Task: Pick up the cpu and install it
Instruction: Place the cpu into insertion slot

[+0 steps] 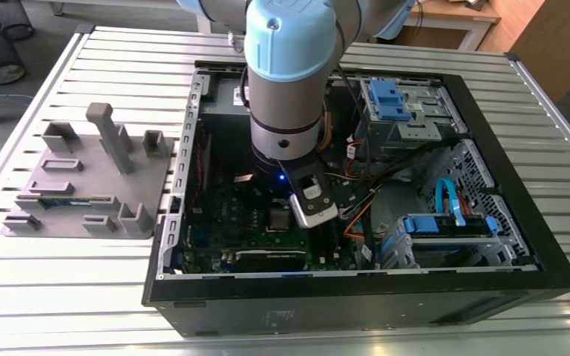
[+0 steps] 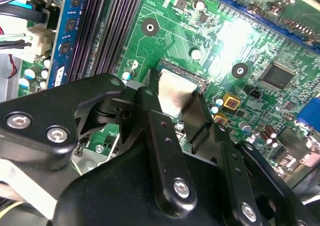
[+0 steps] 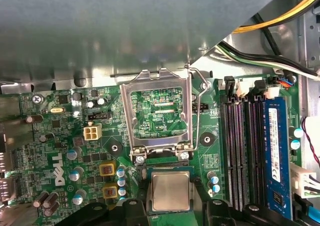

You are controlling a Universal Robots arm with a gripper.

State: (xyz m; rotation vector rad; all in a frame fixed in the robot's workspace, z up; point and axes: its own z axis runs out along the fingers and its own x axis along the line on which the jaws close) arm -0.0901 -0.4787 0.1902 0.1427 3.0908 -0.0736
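At the exterior view's left, the grey tray (image 1: pixel 77 185) sits on the tabletop (image 1: pixel 57 297). Mid-frame, the arm (image 1: pixel 290 74) reaches into the open case (image 1: pixel 364 304). In both wrist views our pincer (image 2: pixel 174 103), partly open, pinches the cpu (image 3: pixel 171 191) by opposite edges, just beside the opened socket frame (image 3: pixel 150 76). We cannot tell whether the cpu is seated. We judge it needs keeping level and square, with no sideways drag.

The arm (image 1: pixel 285 74) stands near vertical, wrist (image 1: pixel 285 141) directed downward. The gripper (image 2: pixel 174 90) points down; its fingers (image 2: pixel 150 116) clamp opposite edges of the cpu (image 3: pixel 171 191).
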